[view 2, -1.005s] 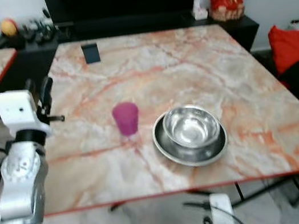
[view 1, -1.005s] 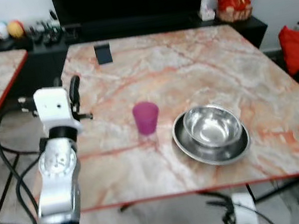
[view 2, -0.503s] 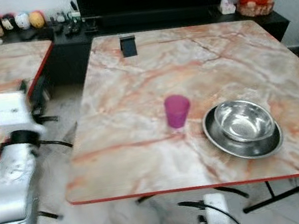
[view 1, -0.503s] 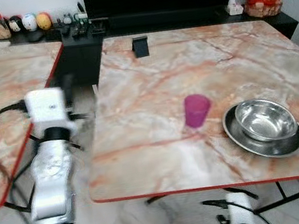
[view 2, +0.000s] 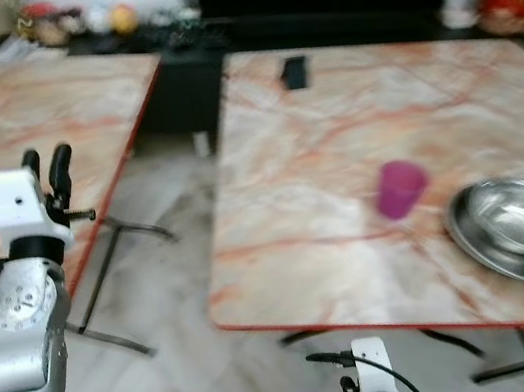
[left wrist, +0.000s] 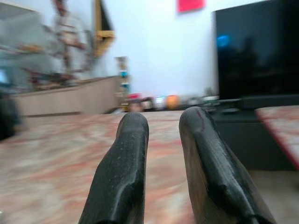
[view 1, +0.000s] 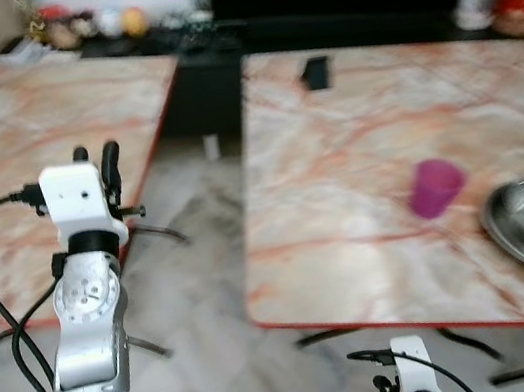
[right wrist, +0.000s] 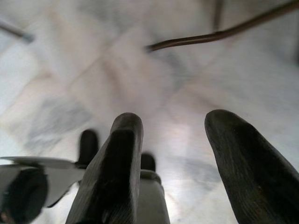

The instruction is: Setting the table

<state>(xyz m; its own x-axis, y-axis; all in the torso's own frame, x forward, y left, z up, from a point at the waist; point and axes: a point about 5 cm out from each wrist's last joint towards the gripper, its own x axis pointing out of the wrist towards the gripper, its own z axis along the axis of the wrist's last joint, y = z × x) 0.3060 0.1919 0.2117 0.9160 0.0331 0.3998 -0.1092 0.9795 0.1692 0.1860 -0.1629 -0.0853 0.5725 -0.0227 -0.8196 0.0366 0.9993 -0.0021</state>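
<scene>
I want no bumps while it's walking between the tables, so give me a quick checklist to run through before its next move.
1. Left gripper carries nothing: ok, fingers apart with only air between them.
2. Right gripper carries nothing: ok, fingers apart, pointing at the floor.
3. Purple cup upright on the right table: ok.
4. Steel bowl fully on that table: ok.
5. Left arm clear of the left table edge: cannot tell, it overlaps the edge.

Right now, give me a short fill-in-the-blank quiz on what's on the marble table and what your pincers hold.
1. The cup on the marble table is ____ in colour.
2. The steel bowl rests inside a steel ____.
3. The left pincer, raised, holds ____.
4. The right pincer points down at the ____.

Missing words: pink; plate; nothing; floor
</scene>
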